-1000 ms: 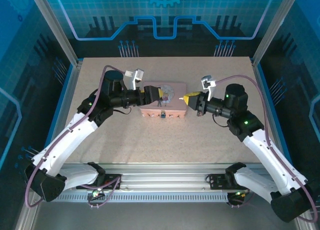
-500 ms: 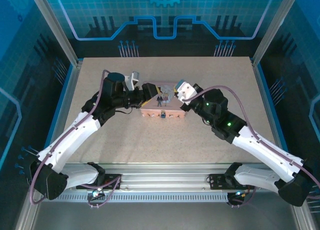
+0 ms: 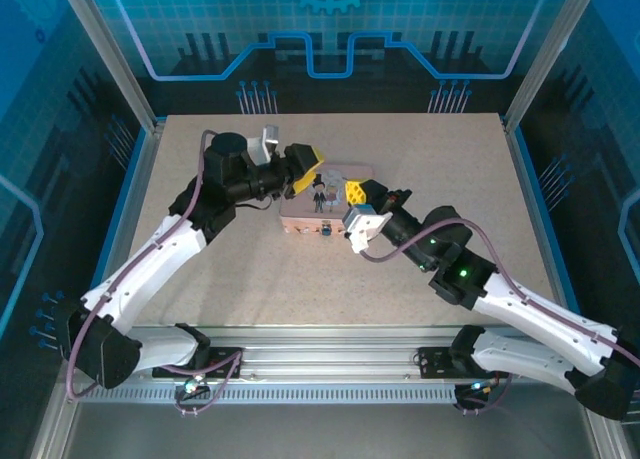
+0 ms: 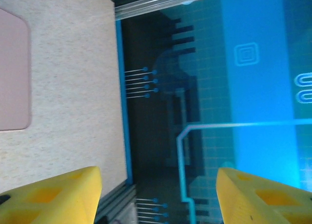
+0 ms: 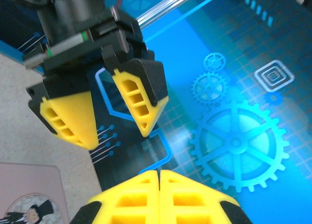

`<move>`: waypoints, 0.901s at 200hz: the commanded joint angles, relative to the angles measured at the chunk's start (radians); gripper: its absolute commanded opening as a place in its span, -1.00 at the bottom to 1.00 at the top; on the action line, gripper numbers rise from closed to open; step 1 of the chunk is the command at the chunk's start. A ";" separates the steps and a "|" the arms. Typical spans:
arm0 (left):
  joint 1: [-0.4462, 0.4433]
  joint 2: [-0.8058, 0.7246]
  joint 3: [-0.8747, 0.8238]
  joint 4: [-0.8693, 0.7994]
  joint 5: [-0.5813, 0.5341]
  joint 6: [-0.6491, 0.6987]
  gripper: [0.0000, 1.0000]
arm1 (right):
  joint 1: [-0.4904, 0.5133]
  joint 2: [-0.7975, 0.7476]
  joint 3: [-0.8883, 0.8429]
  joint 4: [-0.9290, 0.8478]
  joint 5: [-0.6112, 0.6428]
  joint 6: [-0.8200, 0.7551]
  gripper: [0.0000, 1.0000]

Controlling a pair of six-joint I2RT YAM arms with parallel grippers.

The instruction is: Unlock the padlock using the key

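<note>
— Where is the padlock (image 3: pixel 327 231) at this moment?
— It is a tiny dark thing with a blue part. It sits on the front side of the pink tin (image 3: pixel 303 217), about at the middle of that side. The tin lies on the worktop (image 3: pixel 430 159), between the two arms.
— And the left tool (image 5: pixel 118 136)?
— It is released. Its yellow fingers (image 4: pixel 58 194) stand wide apart and nothing is between them. Seen from above, it hangs over the back left corner of the tin.
— The right tool (image 5: pixel 159 177)?
— It is clenched, with the two yellow fingers pressed together. Whether something thin is pinched between them, I cannot tell. It hangs over the right part of the lid, apart from the padlock, and it faces the left tool.
</note>
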 commanded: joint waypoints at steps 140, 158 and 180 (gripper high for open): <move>-0.131 0.104 0.084 0.222 0.108 -0.202 -0.04 | 0.024 0.010 -0.035 0.095 0.040 -0.046 -1.00; -0.135 0.106 0.085 0.218 0.116 -0.195 -0.17 | 0.024 0.015 -0.036 0.093 0.044 -0.056 -1.00; -0.135 0.101 0.080 0.210 0.111 -0.191 -0.30 | 0.023 0.021 -0.044 0.105 0.065 -0.068 -1.00</move>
